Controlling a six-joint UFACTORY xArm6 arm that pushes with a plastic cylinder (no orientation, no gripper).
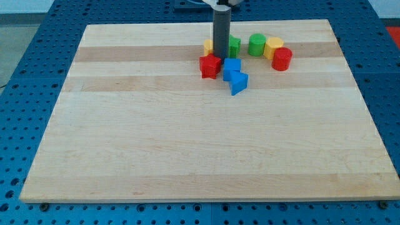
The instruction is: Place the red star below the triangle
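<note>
The red star (210, 65) lies on the wooden board near the view's top, left of the blue blocks. A blue triangle (239, 82) lies just right of and below it, touching a blue cube (232, 67) above it. My tip (221, 58) is at the end of the dark rod, right at the red star's upper right corner, between the star, the blue cube and the blocks behind.
A yellow block (209, 46) and a green block (234, 45) sit just behind the rod. Further right stand a green cylinder (257, 44), a yellow block (273, 47) and a red cylinder (282, 59). The wooden board (187, 137) lies on a blue pegboard.
</note>
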